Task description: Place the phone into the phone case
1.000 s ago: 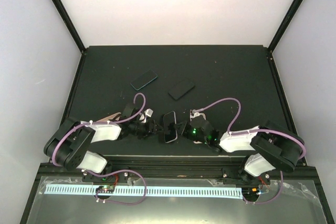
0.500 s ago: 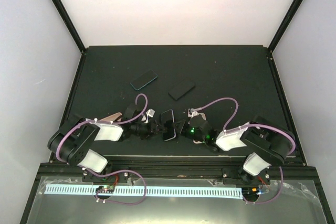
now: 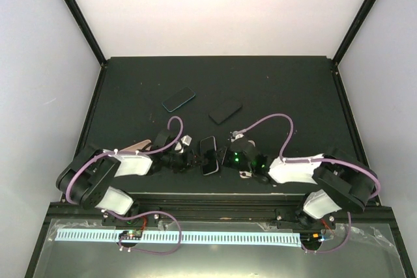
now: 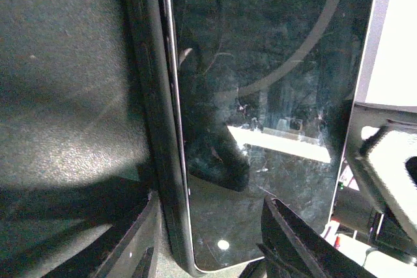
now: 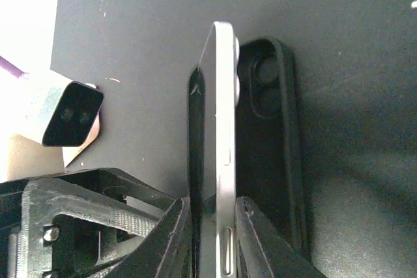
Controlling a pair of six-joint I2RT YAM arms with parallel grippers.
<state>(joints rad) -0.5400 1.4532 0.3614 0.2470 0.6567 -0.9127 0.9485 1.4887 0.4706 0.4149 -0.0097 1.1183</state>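
— Top external: what is shown?

— A slim phone (image 3: 208, 154) is tilted face up near the front of the matte black table (image 3: 280, 89). It is flanked by the left gripper (image 3: 193, 159) and the right gripper (image 3: 221, 157). A teal-rimmed handset (image 3: 178, 99) and a dark flat slab (image 3: 225, 110) are laid farther back. Against the earlier frame, the purple cable (image 3: 270, 116) over the right arm is arched higher, and the phone is hardly displaced.

— Left wrist?

— Glossy, smudged glass is seen, with the matte black phone case (image 4: 146, 96) set along its edge. The lower corner is straddled by the fingers (image 4: 140, 245); whether it is clamped cannot be told.

— Right wrist?

— The rounded silver rim is pinched between the right fingers (image 5: 172, 239). The case, its camera cut-out exposed, is set just behind the phone's back, not closed around it.
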